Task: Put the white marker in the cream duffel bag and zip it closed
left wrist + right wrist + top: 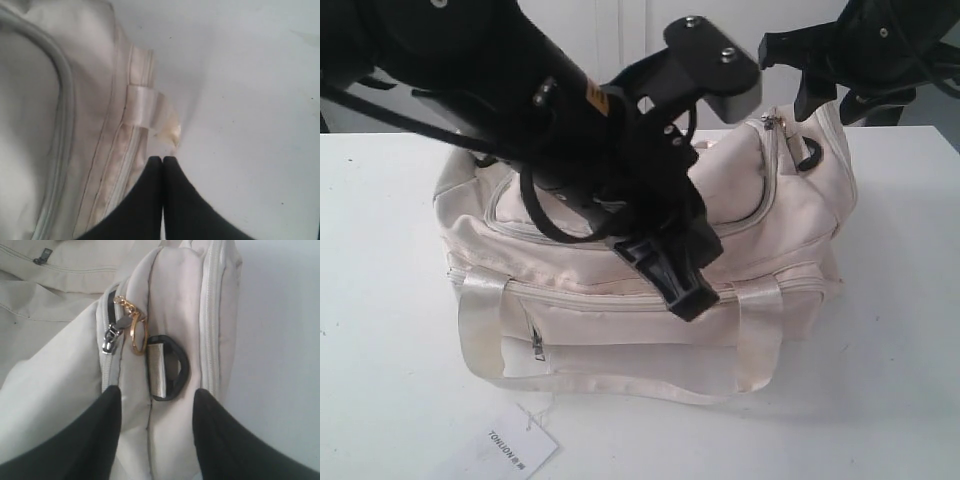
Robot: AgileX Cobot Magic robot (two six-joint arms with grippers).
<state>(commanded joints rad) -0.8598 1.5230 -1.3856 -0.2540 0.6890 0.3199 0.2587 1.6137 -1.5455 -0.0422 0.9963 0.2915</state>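
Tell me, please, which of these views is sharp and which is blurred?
Exterior view: even light, the cream duffel bag clear. Left wrist view: blurred throughout, bag fabric and left gripper fuzzy. Right wrist view: sharpest; zipper pull and gold keychain crisp, right gripper soft-edged.

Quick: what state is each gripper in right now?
Left gripper: jaws shut, nothing between them.
Right gripper: jaws open above the end of the cream duffel bag, holding nothing.

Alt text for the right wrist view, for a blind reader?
An open end effector frames the end of a cream bag, its jaws either side of a black strap ring. A silver zipper pull and gold keychain sit beside the ring.
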